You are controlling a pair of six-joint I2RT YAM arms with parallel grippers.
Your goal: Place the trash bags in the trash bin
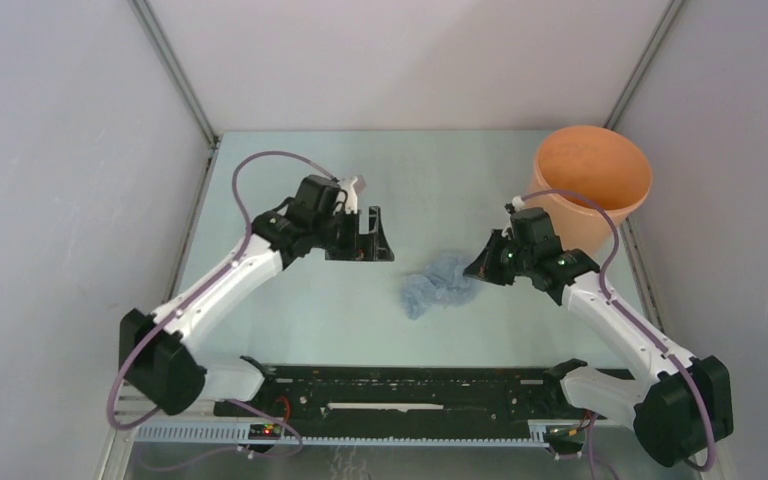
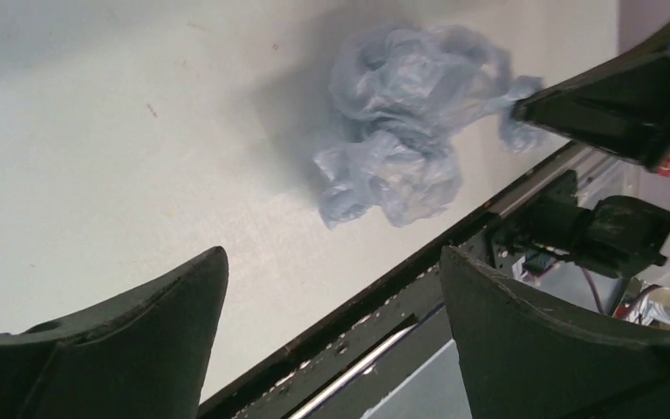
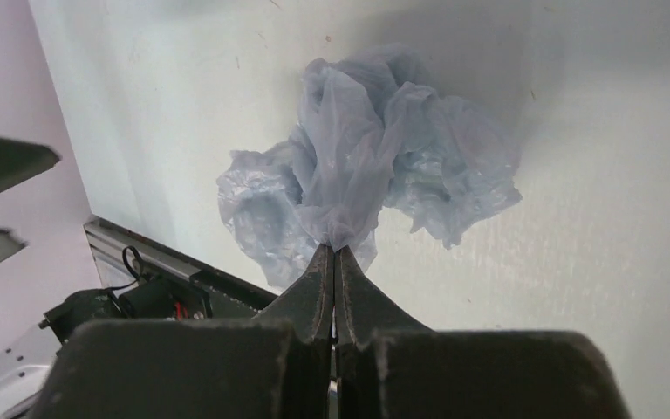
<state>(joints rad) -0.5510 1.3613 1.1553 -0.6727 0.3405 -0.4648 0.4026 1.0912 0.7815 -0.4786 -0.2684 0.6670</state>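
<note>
Right tool [image 3: 336,255] is pinched shut on a fold of the trash bag [image 3: 375,148], crumpled on the surface [image 1: 310,300]; the trash bin [image 1: 585,228] stands at its two o'clock. Lift high (loose film trails) before swinging over the rim. Left tool [image 2: 331,288] gapes wide, empty.

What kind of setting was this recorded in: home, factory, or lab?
Probably a lab robot cell, not a home: plain grey panel walls in metal framing enclose a table, and the only loose things are an orange bin and a crumpled bag.
</note>
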